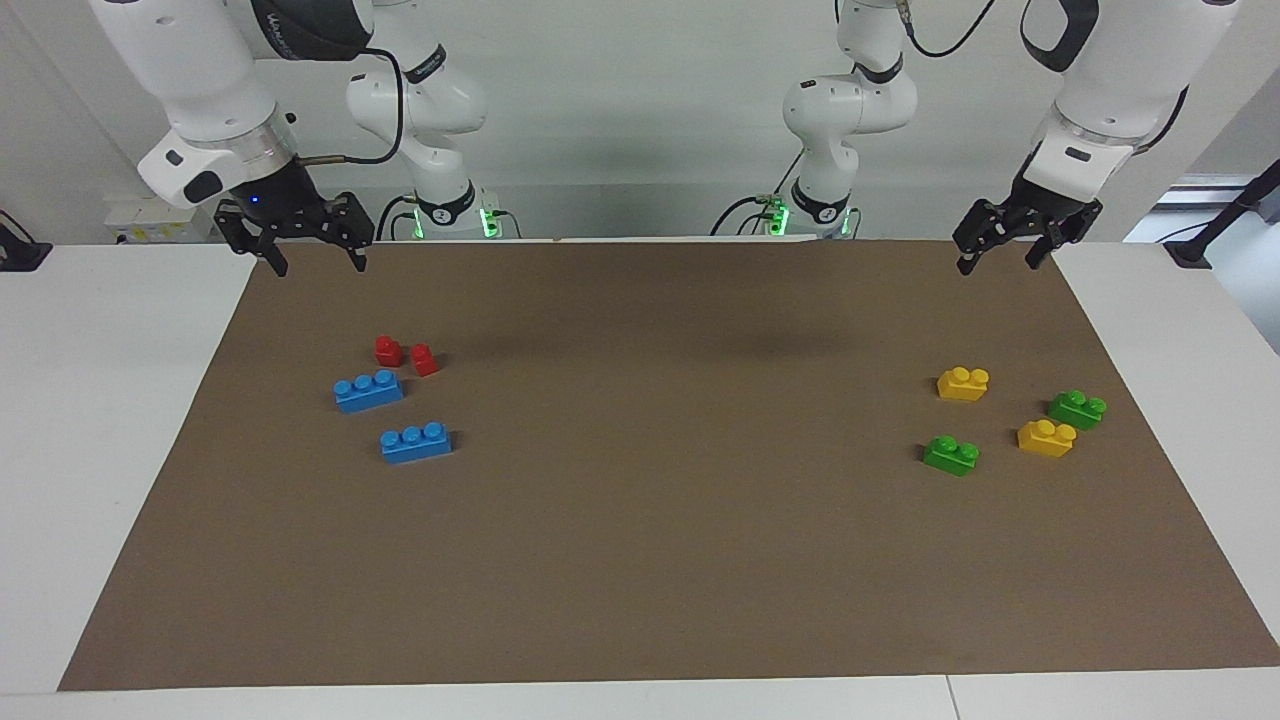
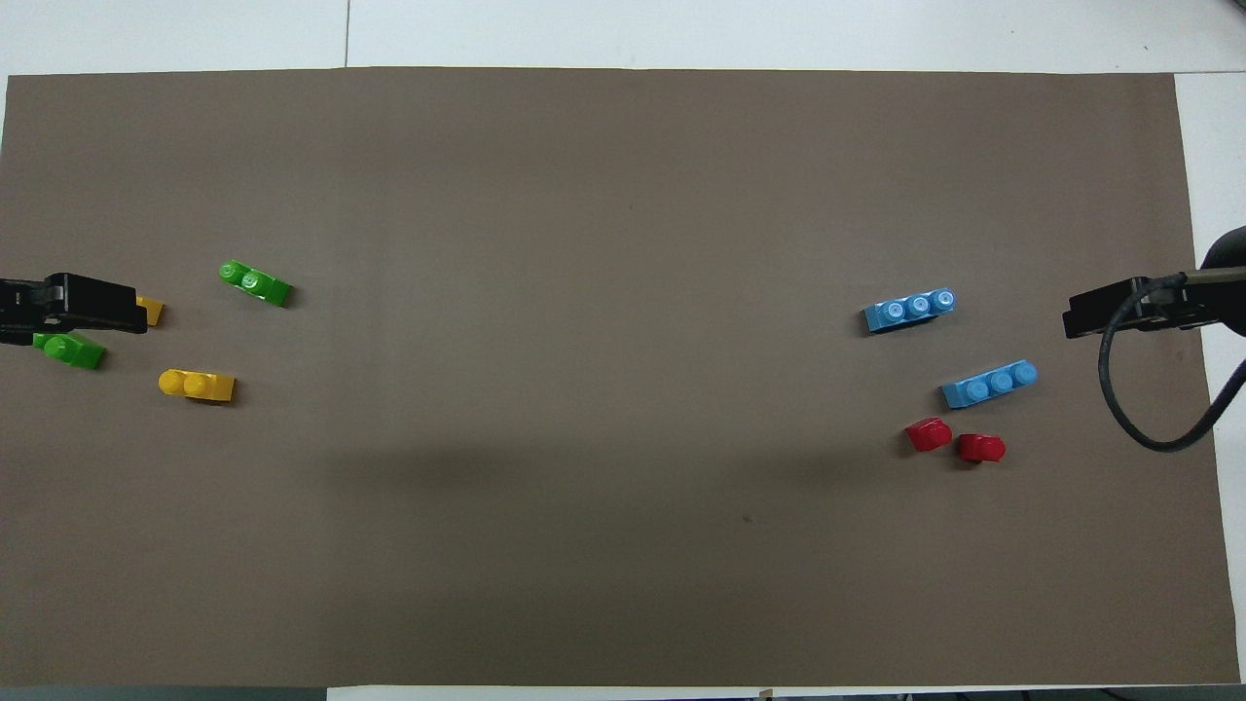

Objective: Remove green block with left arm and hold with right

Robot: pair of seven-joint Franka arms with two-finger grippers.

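Two green blocks lie apart on the brown mat at the left arm's end. One green block lies toward the middle, farther from the robots. The other green block lies toward the mat's end. Neither is joined to another brick. My left gripper hangs open and empty over the mat, midway along the left arm's end. My right gripper hangs open and empty over the mat, midway along the right arm's end.
Two yellow bricks lie by the green ones: one nearer the robots, one between the greens, half covered by my left gripper from overhead. Two blue bricks and two red bricks lie at the right arm's end.
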